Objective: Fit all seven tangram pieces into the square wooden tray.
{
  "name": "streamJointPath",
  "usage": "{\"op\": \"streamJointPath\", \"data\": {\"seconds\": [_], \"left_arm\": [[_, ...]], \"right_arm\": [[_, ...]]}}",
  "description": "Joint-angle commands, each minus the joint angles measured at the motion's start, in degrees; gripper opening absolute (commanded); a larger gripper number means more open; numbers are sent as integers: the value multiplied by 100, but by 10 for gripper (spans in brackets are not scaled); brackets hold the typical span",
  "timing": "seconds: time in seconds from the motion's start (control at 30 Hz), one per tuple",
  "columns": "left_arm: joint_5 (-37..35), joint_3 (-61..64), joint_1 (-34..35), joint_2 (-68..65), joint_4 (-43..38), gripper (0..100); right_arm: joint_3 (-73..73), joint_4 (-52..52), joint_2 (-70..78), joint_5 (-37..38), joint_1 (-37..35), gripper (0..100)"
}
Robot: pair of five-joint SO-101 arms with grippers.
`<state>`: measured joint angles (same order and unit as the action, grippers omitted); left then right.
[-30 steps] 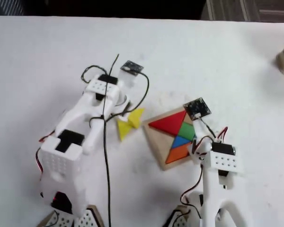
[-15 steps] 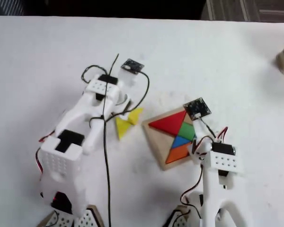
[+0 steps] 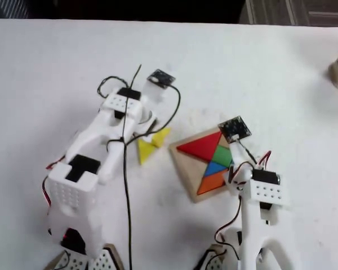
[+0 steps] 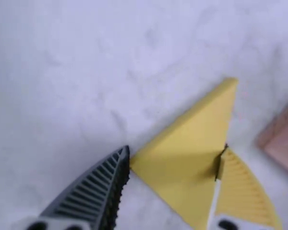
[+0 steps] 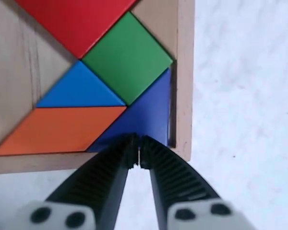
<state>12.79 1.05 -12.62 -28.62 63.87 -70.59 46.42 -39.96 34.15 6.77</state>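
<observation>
Left tool [image 4: 175, 160]: low over the tabletop [image 3: 259, 73], fingers closed in on the yellow triangle [image 4: 187, 163]. The dark finger's tip touches one edge and the yellow finger bears on the opposite side. The piece lies flat on the tabletop, outside the wooden tray [image 3: 180, 163], near its left rim. In the high view it sits btwn the left arm's wrist and the tray.

Right tool [image 5: 138, 152]: narrow, fingers nearly touching, nothing btwn them. Tips sit over the tray's near edge, at the dark blue triangle [image 5: 144, 120].

Tray contents, per right wrist view:
- red triangle [image 5: 77, 19]
- green square [image 5: 127, 57]
- light blue triangle [image 5: 79, 91]
- orange parallelogram [image 5: 57, 129]
- dark blue triangle, against the rim

All five lie flat and edge to edge. Bare wood shows in the tray beside the red and light blue pcs.
</observation>
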Motion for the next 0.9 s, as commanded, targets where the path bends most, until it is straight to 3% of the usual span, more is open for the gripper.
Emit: {"op": "streamJointPath", "data": {"seconds": [0.0,0.3,0.7,0.87], "left_arm": [[-387,-193,-31,92,44,256],[-1380,-185,-303,725,844,256],[-1486,-70,-1051,796,1081,255],[-1943,-141,-1121,1147,1116,255]], "right_arm": [[26,-48,-110,88,-22,19],[26,-84,-110,88,-22,19],[26,-84,-110,88,-22,19],[26,-92,-110,88,-22,19]]}}
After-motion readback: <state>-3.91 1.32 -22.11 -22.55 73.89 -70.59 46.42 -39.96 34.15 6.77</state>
